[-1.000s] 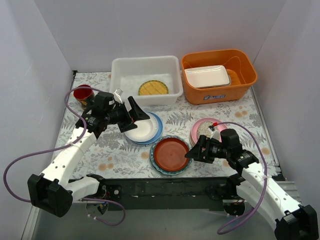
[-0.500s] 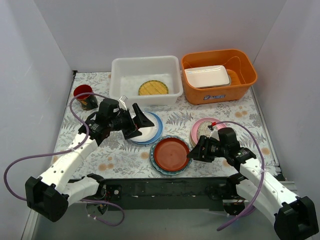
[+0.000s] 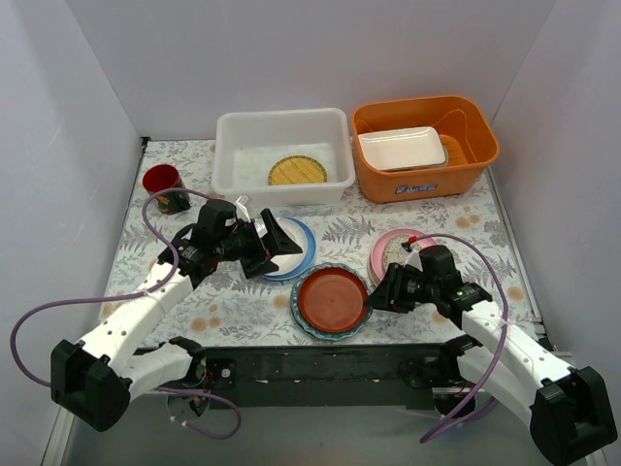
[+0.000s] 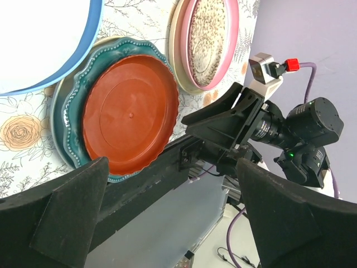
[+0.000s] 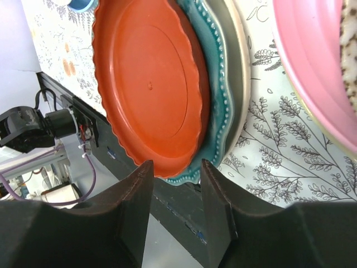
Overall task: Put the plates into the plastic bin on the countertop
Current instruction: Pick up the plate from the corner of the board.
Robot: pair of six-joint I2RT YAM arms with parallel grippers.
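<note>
The plastic bin (image 3: 241, 146) stands at the back of the countertop (image 3: 233, 296) with a yellow woven-look plate (image 3: 297, 172) lying in it. A red plate (image 3: 332, 298) (image 5: 150, 84) lies on a teal scalloped plate (image 5: 216, 111) at the front. My right gripper (image 3: 372, 294) (image 5: 175, 167) is low at their right rim, jaws half closed with the rim between the fingertips; contact is unclear. My left gripper (image 3: 283, 238) (image 4: 170, 167) hovers wide open over a white plate (image 3: 288, 258) stacked on a light blue one (image 3: 309, 248). A pink plate (image 3: 384, 247) holds a speckled one (image 4: 209, 39).
An orange tub (image 3: 424, 180) at the back right holds a white rectangular tray (image 3: 402, 148). A red cup (image 3: 162, 183) stands at the left edge. A cream plate rim (image 5: 240, 72) shows under the teal plate. White walls enclose three sides of the countertop.
My right gripper's jaws have narrowed around the red and teal plates' rim. My left arm has shifted forward and right, lower over the white plate, still wide open.
</note>
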